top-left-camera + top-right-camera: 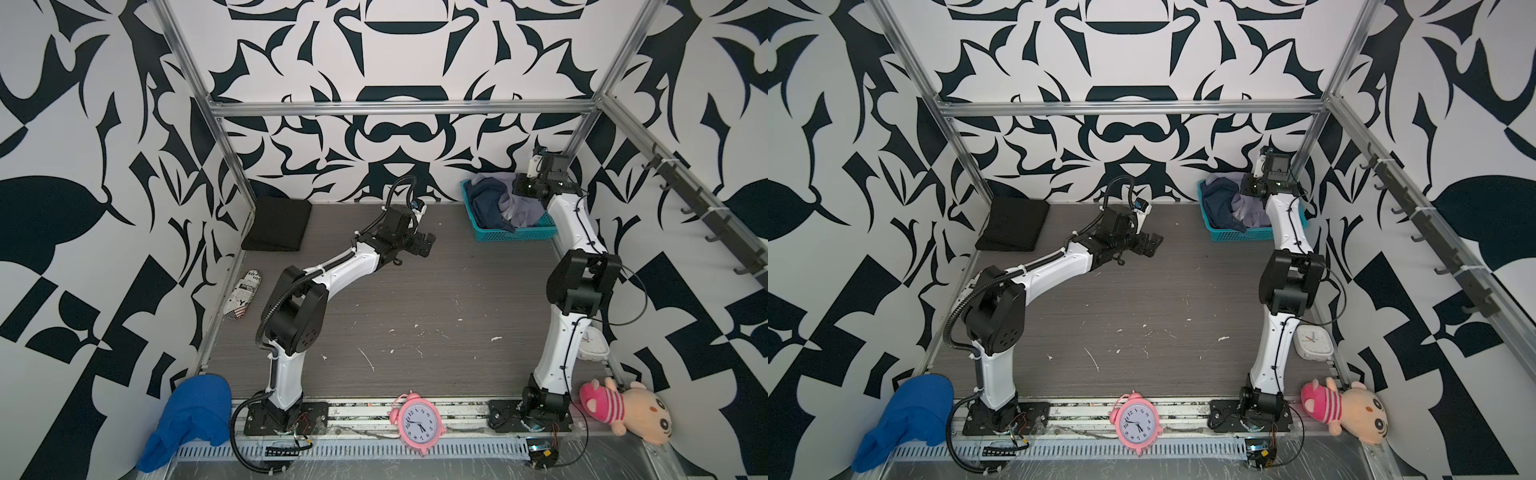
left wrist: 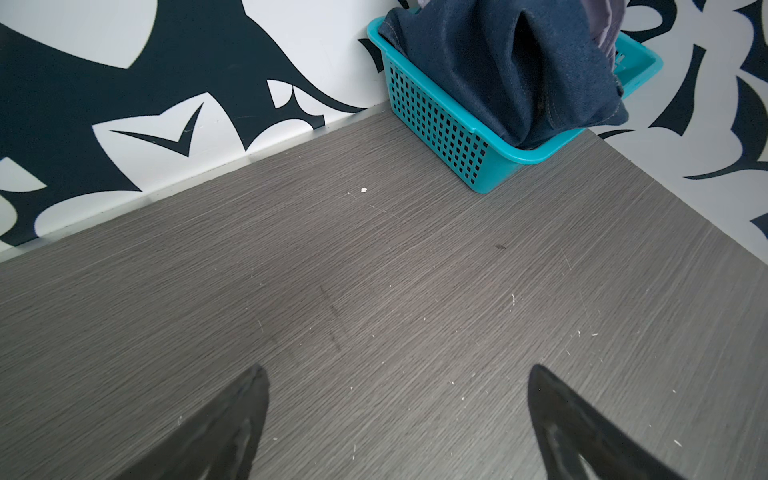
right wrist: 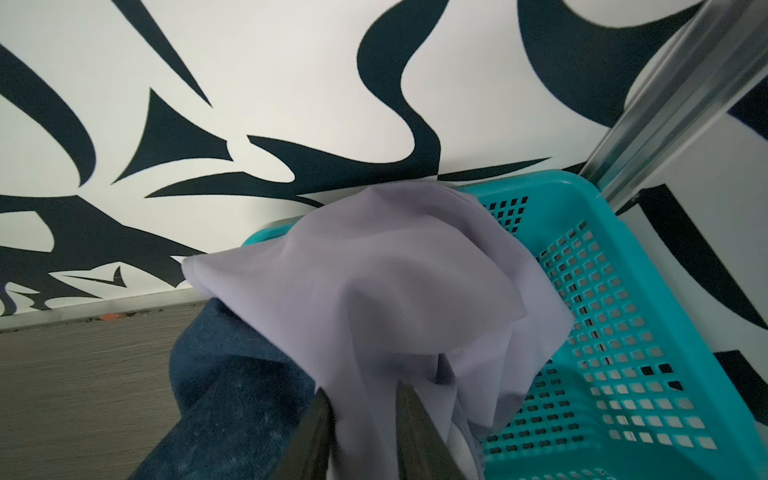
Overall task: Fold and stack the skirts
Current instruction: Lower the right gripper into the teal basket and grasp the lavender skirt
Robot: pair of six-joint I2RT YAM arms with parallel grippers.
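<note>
A folded black skirt (image 1: pixel 276 224) (image 1: pixel 1013 224) lies at the table's back left corner. In the teal basket (image 1: pixel 515 236) (image 1: pixel 1237 236) (image 2: pixel 436 120) (image 3: pixel 623 332) at the back right, the dark denim skirt (image 1: pixel 486 203) (image 1: pixel 1221 203) (image 2: pixel 498 62) (image 3: pixel 232 395) and the lavender skirt (image 1: pixel 505 206) (image 1: pixel 1246 208) (image 3: pixel 395 282) are bunched together. My right gripper (image 1: pixel 518 192) (image 3: pixel 362 388) reaches into the basket, its jaws partly apart with a fold of lavender cloth between them. My left gripper (image 1: pixel 428 243) (image 1: pixel 1154 243) (image 2: pixel 397 368) hovers wide open and empty over the bare table middle.
A bright blue knit cloth (image 1: pixel 187 415), a pink alarm clock (image 1: pixel 417 424) and a plush toy (image 1: pixel 623 409) sit along the front rail. A white clock (image 1: pixel 594 345) lies by the right arm, and a printed pouch (image 1: pixel 245 295) lies at the left edge.
</note>
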